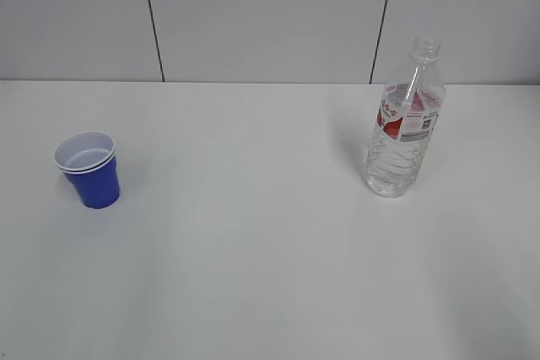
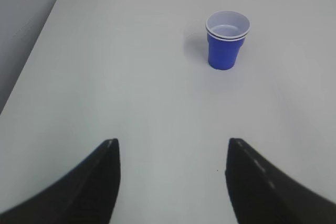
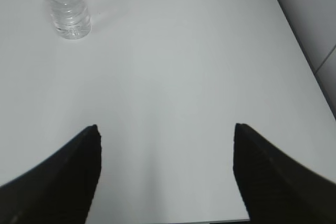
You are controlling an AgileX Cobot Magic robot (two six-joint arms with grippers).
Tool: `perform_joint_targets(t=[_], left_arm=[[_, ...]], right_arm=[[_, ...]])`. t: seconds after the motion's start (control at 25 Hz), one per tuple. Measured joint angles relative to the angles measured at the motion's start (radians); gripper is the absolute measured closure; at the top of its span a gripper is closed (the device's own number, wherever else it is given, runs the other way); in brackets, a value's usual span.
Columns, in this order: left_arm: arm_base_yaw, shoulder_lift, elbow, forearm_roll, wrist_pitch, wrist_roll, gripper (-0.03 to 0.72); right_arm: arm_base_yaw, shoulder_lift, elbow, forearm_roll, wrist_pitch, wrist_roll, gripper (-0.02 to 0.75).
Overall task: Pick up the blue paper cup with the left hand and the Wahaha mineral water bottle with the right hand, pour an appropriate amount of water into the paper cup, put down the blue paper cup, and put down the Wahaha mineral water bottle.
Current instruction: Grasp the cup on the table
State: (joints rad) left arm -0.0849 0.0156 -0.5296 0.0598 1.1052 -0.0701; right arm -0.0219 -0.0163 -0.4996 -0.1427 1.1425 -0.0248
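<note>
Cup: the blue cup (image 1: 91,170) stands upright on the left of the white table (image 1: 253,250), about mid-depth, its white rim doubled. In the left wrist view it sits ahead and a little right of centre (image 2: 227,40), white inside, with a faint ring low down; I cannot tell whether that is water.
Bottle: the bottle (image 1: 406,120) stands upright on the right of the table, well apart from the cup, with no cap on its neck. The red, white and grey label wraps it near the shoulder. The right wrist view catches only its lower ribbed part and the bottom of the label at the top left (image 3: 65,6).
Left gripper (image 2: 172,153): jaws wide apart, nothing between them, only bare table; the cup lies well ahead of the tips.
Right gripper (image 3: 165,135): jaws wide apart and empty, over bare table; the bottle is far ahead and off to the left.
Backdrop: a grey panelled wall (image 1: 270,14) runs behind the far edge of the table.
</note>
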Motion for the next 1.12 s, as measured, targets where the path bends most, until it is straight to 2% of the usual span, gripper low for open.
perform_joint_targets(t=[0.88, 1.12], left_arm=[[0.000, 0.000, 0.000, 0.000, -0.008, 0.000, 0.209], [0.000, 0.000, -0.062, 0.004, -0.171, 0.000, 0.209]], right_arm=[[0.000, 0.000, 0.000, 0.000, 0.000, 0.000, 0.150], [0.000, 0.000, 0.000, 0.000, 0.000, 0.000, 0.150]])
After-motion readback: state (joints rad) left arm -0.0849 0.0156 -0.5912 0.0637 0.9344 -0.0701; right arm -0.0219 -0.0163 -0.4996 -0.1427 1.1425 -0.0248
